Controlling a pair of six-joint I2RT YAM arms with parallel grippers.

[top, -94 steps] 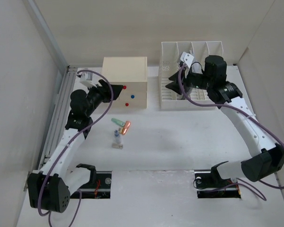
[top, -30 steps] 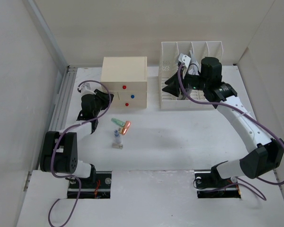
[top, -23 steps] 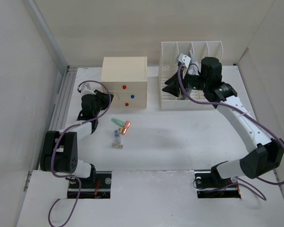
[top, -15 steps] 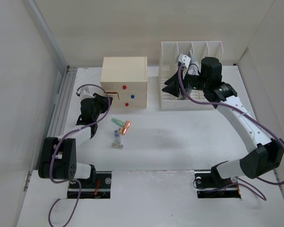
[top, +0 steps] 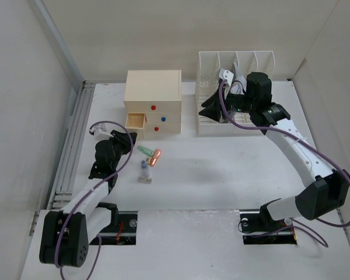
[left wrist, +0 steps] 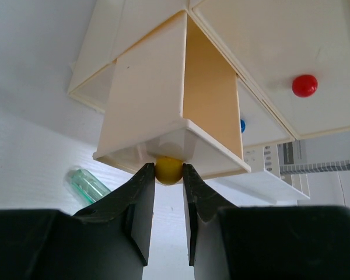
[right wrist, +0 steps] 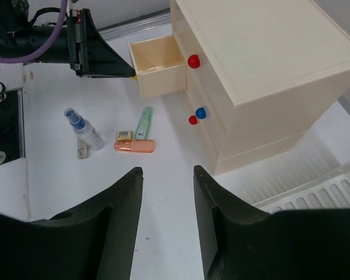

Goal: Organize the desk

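A large flat white desk [top: 233, 175], walled by pale panels, fills the overhead view and bears everything else. Toward its far side stand a small cream drawer box [top: 153, 87] and, to the right of it, a white slotted file rack [top: 205, 119]. The black left gripper [left wrist: 168, 172] has its fingers pressed together on the small round yellow knob [left wrist: 168, 170] of a cream left-hand drawer [left wrist: 157, 99], which stands partly out of the box; gripping the knob lets the arm draw the drawer straight outward. In front of the box lie a clear green tube [top: 144, 150], an orange tube [top: 157, 156] and a small spray bottle [top: 143, 172], probably bound for that drawer. The black right gripper [right wrist: 166, 181] hangs by the rack's front, jaws apart and empty, seemingly kept clear of the drawer.
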